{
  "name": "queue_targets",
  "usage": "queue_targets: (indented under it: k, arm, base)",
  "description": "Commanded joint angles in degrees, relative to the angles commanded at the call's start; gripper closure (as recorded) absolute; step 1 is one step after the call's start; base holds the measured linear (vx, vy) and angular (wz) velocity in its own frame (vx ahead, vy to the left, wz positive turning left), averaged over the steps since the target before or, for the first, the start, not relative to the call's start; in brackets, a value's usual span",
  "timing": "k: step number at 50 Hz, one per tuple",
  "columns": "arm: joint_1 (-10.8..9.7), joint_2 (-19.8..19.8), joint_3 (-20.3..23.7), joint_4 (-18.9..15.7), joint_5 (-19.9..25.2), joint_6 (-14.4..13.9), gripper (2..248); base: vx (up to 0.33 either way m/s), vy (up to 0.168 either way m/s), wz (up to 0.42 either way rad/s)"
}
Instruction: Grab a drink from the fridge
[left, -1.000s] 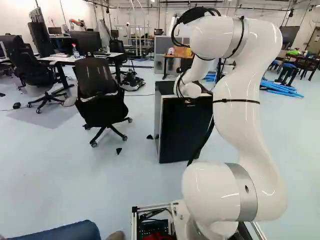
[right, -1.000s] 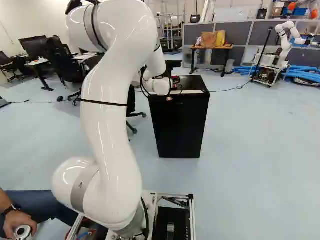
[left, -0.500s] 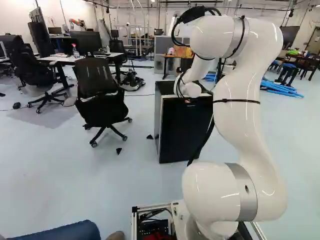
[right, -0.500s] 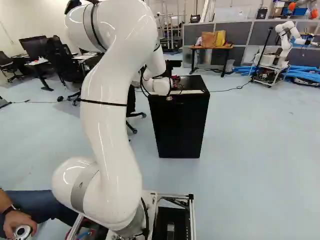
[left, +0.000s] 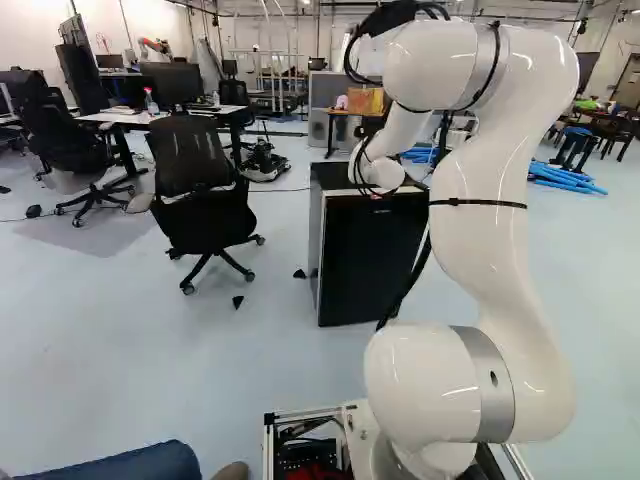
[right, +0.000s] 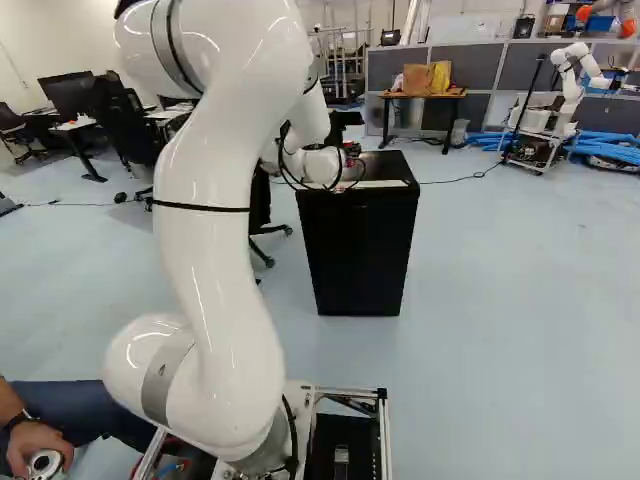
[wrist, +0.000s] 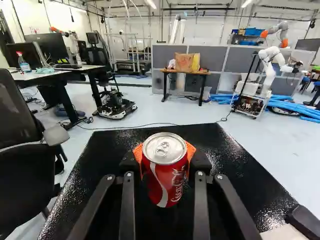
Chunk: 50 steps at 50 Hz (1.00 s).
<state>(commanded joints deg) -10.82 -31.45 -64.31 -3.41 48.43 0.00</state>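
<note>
The gripper (right: 352, 150) has its jaws clamped on 1 red can (wrist: 165, 175). They're open abt. as wide as the can & no more. There are 2 black fingers w/ 2 orange pads (wrist: 190, 151), 1 pad on each side of the can, both touching it. The can stands up straight b/w them, its silver lid & ring facing up.

Under the jaws & can is the black top of 1 fridge (right: 360, 250). Can't tell if the can's bottom touches it.

The big white arm (left: 480, 240) goes up high from its low joint, bends over at the top, then comes down & fwd. to the fridge. The jaws pt. ahead, abt. level, w/ the wrist just behind them.

Beside the jaws, past the fridge's edge, is 1 black chair (wrist: 20, 190). Farther ahead on that same side is 1 desk (wrist: 75, 72) w/ 2 dark screens (wrist: 52, 47) & 1 bottle (wrist: 23, 63) w/ a red top.

Well ahead of the jaws, past the fridge, is 1 small table (wrist: 187, 73) w/ a brown bag (wrist: 183, 62) & a yellow one. Ahead & off to the other side is another robot (wrist: 270, 70), white, on a cart, near some blue tubes (wrist: 222, 97).
</note>
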Motion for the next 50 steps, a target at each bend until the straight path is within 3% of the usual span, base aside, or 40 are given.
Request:
queue_targets:
  k: [27,50]
  arm:
    - [0.07,1.1,0.35,0.02,0.01,0.0,150]
    - [0.68,3.73,3.69,0.21,0.1,0.0,150]
  base:
    - [0.0,0.0,0.0]
    - [0.0,0.0,0.0]
